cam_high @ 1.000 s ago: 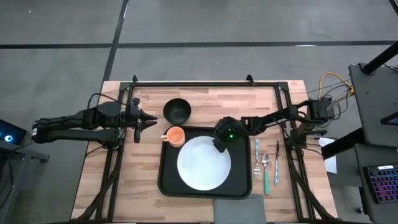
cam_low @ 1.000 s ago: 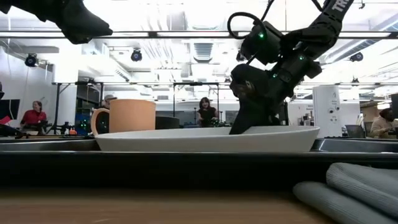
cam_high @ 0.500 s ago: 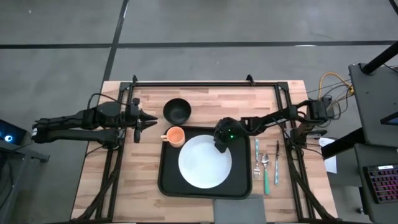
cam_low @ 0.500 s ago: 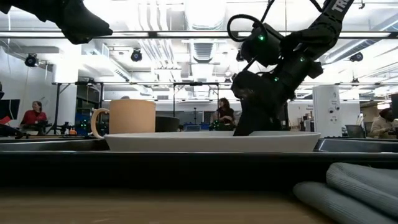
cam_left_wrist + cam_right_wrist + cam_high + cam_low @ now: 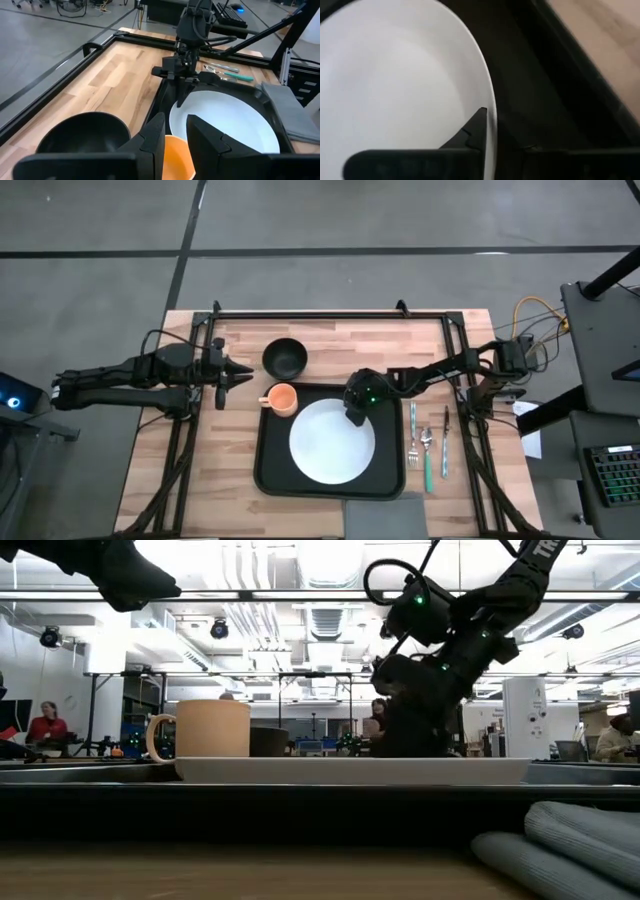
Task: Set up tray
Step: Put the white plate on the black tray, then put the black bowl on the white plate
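At the left edge of the light wooden table (image 5: pixel 330 345), the left gripper (image 5: pixel 240 376) hovers above the wood, pointing toward the middle. Its two dark fingers (image 5: pixel 152 140) stand a little apart with nothing between them; in the left wrist view, a narrow gap shows between them.

Just beyond it, near the far edge of the table, sits a round black bowl (image 5: pixel 285 358). Near this bowl, inside the far left corner of the tray, stands a small orange cup with a handle (image 5: pixel 282 398).

The large black rectangular tray with rounded corners and a low rim (image 5: pixel 268 465) lies at the middle of the table, a little back from the near edge. A round white plate (image 5: pixel 332 448) lies flat in it, at the tray's middle.

The right gripper (image 5: pixel 357 408) is down at the far rim of the plate. In the right wrist view, one dark finger (image 5: pixel 475 131) lies over the white rim and the other is on the tray side, so the fingers stand on both sides of the rim. Whether they really press on it, I cannot tell.

Right of the tray, on the wood, lie a metal fork (image 5: pixel 413 435), a utensil with a green handle (image 5: pixel 427 455) and a dark knife (image 5: pixel 445 442), side by side. A grey folded napkin (image 5: pixel 385 518) is at the near edge of the table.
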### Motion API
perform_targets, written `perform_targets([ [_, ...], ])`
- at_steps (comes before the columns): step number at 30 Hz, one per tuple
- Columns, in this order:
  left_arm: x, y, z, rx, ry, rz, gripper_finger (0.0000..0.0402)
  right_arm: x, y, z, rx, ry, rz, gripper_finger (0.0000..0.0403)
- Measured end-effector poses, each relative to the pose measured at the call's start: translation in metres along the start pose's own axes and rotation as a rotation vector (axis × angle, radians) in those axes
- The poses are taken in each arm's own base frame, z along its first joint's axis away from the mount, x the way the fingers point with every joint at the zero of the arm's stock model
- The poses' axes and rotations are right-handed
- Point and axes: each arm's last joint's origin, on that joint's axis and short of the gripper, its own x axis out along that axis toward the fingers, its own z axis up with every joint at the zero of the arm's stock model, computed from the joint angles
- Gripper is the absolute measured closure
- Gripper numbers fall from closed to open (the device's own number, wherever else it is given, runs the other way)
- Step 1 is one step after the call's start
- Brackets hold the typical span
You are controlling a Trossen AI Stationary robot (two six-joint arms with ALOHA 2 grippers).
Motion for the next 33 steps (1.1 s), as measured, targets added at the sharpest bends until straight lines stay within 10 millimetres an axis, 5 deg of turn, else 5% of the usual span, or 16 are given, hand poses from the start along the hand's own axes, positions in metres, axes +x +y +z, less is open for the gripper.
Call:
perform_targets([
  [6, 0.000, 0.000, 0.000, 0.000, -0.001, 0.000, 0.0340, -0.005, 0.009, 0.016, -0.055, -0.056, 0.024, 0.0324],
  [23, 0.003, 0.001, -0.008, 0.046, 0.020, 0.006, 0.0340, -0.078, 0.044, 0.080, -0.145, -0.310, 0.013, 0.0227],
  [33, 0.007, 0.002, -0.014, -0.013, 0.034, 0.009, 0.0340, -0.038, 0.042, 0.099, -0.037, -0.359, -0.179, 0.0192],
])
